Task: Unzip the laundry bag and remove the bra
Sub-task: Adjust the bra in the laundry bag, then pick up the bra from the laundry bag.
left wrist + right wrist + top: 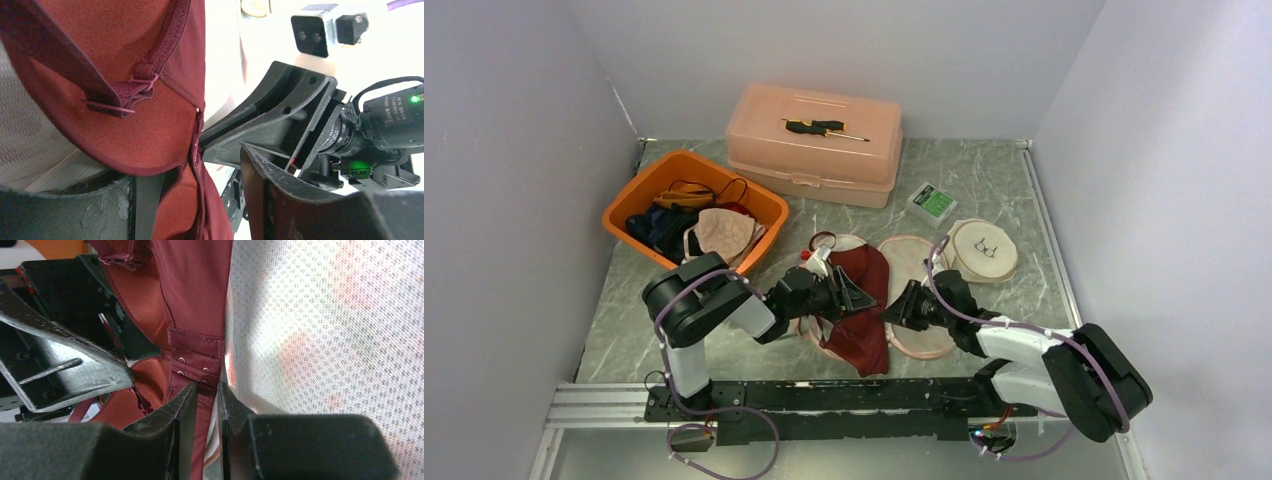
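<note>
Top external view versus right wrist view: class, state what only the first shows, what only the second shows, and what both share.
Only the top external view: the orange bin of clothes, the pink toolbox with a screwdriver on its lid, and a small green box. Only the right wrist view: the bra's hook-and-eye band, between the right gripper's parted fingers. Both: the maroon bra, the mesh laundry bag beside it, and the left gripper, open.

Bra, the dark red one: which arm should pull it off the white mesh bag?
Right, probably. The right end effector is part open at the dark red fabric bra's hook band; the left end effector stands open near a cup.
</note>
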Motion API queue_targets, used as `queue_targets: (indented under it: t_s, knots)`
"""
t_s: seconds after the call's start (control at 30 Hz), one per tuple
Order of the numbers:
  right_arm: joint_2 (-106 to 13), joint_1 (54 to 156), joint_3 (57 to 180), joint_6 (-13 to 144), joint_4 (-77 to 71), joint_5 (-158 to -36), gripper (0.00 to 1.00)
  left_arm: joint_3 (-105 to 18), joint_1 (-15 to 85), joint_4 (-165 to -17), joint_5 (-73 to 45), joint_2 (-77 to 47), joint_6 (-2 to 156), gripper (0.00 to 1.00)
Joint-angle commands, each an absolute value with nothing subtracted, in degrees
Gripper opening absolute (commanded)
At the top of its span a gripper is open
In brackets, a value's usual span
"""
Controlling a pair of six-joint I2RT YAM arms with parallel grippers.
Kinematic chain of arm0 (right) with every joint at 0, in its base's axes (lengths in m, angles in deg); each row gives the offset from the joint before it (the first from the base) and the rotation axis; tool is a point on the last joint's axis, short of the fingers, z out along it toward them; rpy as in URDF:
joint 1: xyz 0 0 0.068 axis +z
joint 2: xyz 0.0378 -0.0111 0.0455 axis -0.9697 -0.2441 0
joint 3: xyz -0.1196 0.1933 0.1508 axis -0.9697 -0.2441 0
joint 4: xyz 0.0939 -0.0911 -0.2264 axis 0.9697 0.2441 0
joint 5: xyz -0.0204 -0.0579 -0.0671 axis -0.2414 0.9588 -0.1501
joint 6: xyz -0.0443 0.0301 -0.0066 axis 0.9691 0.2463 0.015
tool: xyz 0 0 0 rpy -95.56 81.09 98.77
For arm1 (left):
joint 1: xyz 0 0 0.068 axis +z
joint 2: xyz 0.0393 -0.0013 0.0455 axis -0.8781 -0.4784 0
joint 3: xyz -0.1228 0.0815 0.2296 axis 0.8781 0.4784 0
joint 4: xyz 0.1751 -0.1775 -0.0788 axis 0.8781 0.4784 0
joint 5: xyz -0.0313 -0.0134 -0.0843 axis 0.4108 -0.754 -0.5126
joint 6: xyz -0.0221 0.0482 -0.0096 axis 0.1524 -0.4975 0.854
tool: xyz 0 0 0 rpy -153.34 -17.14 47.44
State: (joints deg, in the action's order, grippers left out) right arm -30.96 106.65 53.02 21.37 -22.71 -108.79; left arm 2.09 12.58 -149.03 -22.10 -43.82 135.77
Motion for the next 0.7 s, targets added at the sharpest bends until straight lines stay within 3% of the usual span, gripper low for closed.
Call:
queue_targets:
  t_s: [0.0,0.2,0.43,0.5,0.57,0.67]
  knots:
    - [-32.2,106.5,54.8,21.1,-28.7,-110.1,0.23,0.5,12.3,-151.7,-24.3,-45.8,136.4,0.59]
    - [-32.7,106.5,54.6,20.6,-31.6,-112.6,0.17,-0.7,12.3,-152.0,-25.4,-48.0,136.8,0.51]
    - [-30.0,106.8,54.7,21.2,-29.8,-114.5,0.16,-1.7,12.2,-150.3,-24.8,-47.9,135.8,0.42]
    - [-28.3,107.1,54.6,21.8,-27.9,-114.0,0.17,-2.0,12.1,-149.0,-24.5,-47.2,134.9,0.35]
    - [-26.2,107.1,54.6,22.6,-25.4,-113.4,0.22,-2.2,12.1,-147.3,-24.2,-46.3,134.1,0.29]
    - [-22.5,107.2,55.2,24.1,-19.6,-111.4,0.38,-2.3,12.1,-146.1,-23.6,-45.5,133.6,0.27]
